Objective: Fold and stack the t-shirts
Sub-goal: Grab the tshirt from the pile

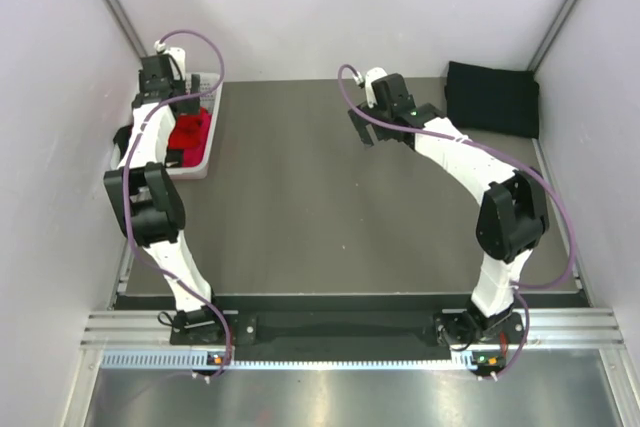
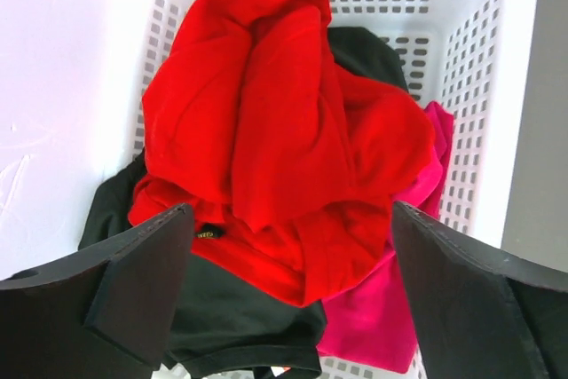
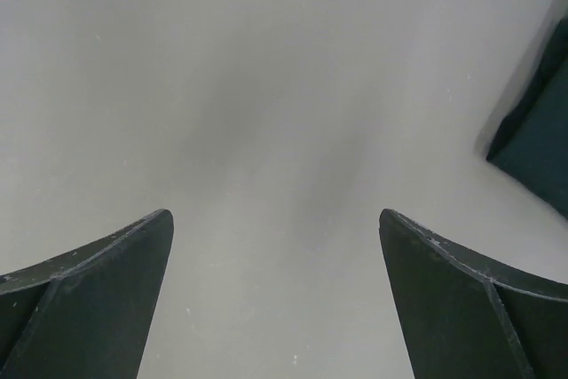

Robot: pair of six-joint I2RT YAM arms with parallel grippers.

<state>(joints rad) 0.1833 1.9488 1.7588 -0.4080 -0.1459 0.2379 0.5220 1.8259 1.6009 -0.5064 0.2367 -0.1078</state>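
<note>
Both left gripper (image 2: 288, 210) and right gripper (image 3: 273, 215) agape; red t-shirt (image 2: 266, 113) crumpled, apparently topmost

Left arm (image 1: 182, 265), right arm (image 1: 455, 157): white links, black joint housings. Purple cable (image 1: 219, 59) loops behind each hand. Left hand (image 2: 291, 210), right hand (image 3: 275, 215): matte-black wedge fingers (image 2: 133, 290), scuffed edges.

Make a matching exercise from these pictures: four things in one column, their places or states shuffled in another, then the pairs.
1. crumpled bright red cloth t-shirt
2. folded black cloth t-shirt
3. bright pink cloth t-shirt
4. right gripper

A. far right corner of the table
B. open, over bare table
C. atop the pile in the white plastic lattice basket
D. in the basket, beneath the red one

Pairs: 1-C; 2-A; 3-D; 4-B
</note>
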